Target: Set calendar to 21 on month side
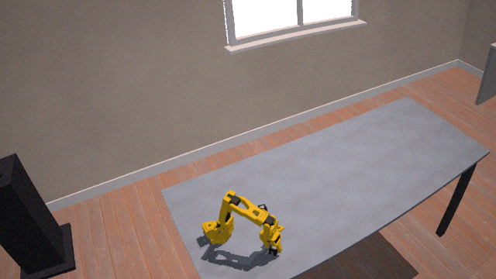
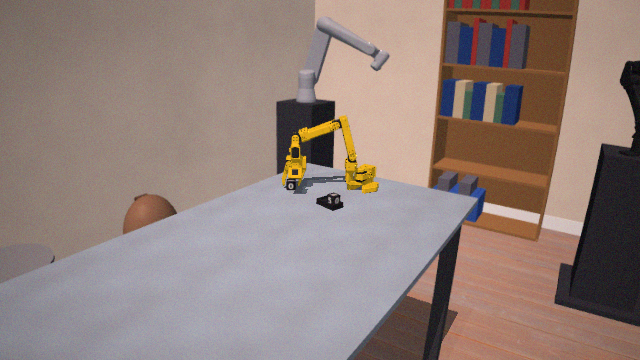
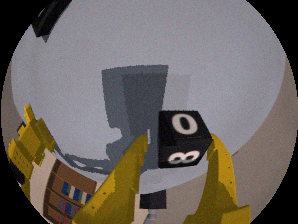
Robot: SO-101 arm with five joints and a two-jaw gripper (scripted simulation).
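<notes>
Fingers of yellow gripper part-way parted, straddling small black cube with white digits. Right one looks to touch cube's side, left one just beside it; judged not yet clamped.

Wrist view:
- Legible on the cube: "0" on upper face, "8" lying sideways on face toward camera. No brand, no other writing.
- Cube resting on grey table top, outside the tray.
- Dark angular shape at upper left, well apart (probably the tray, not certain).

Handling, by judgement:
- Rigid, light, smooth-faced; prone to twist or slip if pinched near an edge.
- Best taken square across two opposite flat faces, mid-height, digits left uncovered for checking.

Exterior view:
- Gripper pointing down, cube at its tip, on or close to table.
- Low black calendar tray near arm's base, apart from gripper, flat on table.
- Second black cube in the tray; white mark on it too small to read. Month name not legible.

Top view:
- Arm arched over near table corner, gripper down.
- Cube barely visible at the tip; no writing to be made out.
</notes>
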